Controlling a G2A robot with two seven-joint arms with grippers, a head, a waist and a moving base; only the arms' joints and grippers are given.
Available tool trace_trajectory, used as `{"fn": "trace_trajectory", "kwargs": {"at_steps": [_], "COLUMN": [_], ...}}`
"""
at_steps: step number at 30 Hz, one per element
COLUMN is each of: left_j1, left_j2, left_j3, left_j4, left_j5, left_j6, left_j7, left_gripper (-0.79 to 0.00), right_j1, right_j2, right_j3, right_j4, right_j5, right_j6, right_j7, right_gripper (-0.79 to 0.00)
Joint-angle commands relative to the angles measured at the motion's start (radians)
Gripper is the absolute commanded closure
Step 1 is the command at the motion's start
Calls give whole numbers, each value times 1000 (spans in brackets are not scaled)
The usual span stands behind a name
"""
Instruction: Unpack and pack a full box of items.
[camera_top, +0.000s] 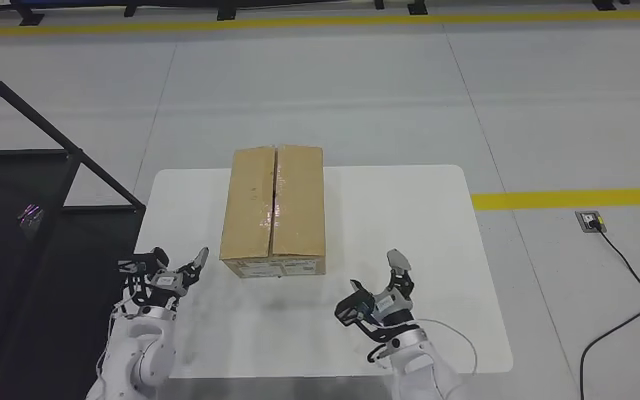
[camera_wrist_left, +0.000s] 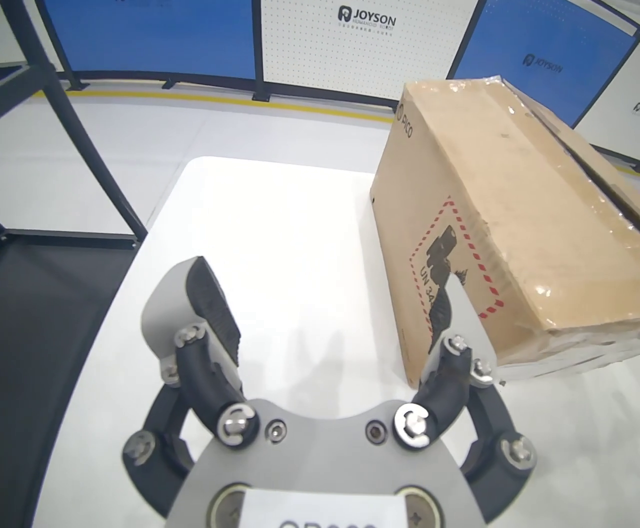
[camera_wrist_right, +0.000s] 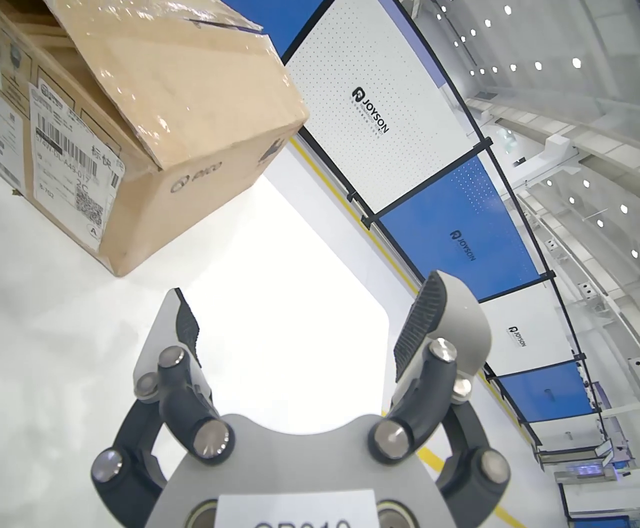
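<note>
A brown cardboard box (camera_top: 274, 208) with its top flaps slightly ajar stands in the middle of the white table (camera_top: 420, 250). Its side with a red dashed label faces the left wrist view (camera_wrist_left: 480, 220), and its end with shipping labels shows in the right wrist view (camera_wrist_right: 150, 125). My left gripper (camera_top: 166, 265) (camera_wrist_left: 325, 290) is open near the table's front left, a short way left of the box. Near the front edge, right of the box's front corner, my right gripper (camera_top: 376, 275) (camera_wrist_right: 305, 310) is open as well. Neither holds anything.
A black metal frame (camera_top: 60, 170) stands off the table's left side over a dark floor mat. A yellow floor line (camera_top: 555, 198) runs to the right. Bare table surface lies left and right of the box.
</note>
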Motion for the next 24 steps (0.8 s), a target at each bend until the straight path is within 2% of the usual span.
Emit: {"fn": "trace_trajectory", "kwargs": {"at_steps": [1,6,17,21,24], "left_j1": [-23,-62,-64,-61,-53], "left_j2": [-3,-10,-11,-11,-11], "left_j3": [18,58,60,60,66], "left_j4": [25,52,52,49,31], "left_j5": [7,17,19,20,40], "left_j6": [-7,-5,-3,-1,-4], "left_j7": [3,-2,-3,-5,-14], "left_gripper": [-785,-785,-785,-785,-785], "right_j1": [13,77,77,79,103], "right_j2": [-6,-39,-39,-43,-53], "right_j3": [-6,-99,-99,-117,-142], "right_j4": [21,51,51,42,60], "right_j5": [-65,-100,-100,-66,-74], "right_j6": [43,59,59,-6,-40], "right_j7": [39,79,79,6,4], "right_gripper": [-785,-785,-785,-785,-785]}}
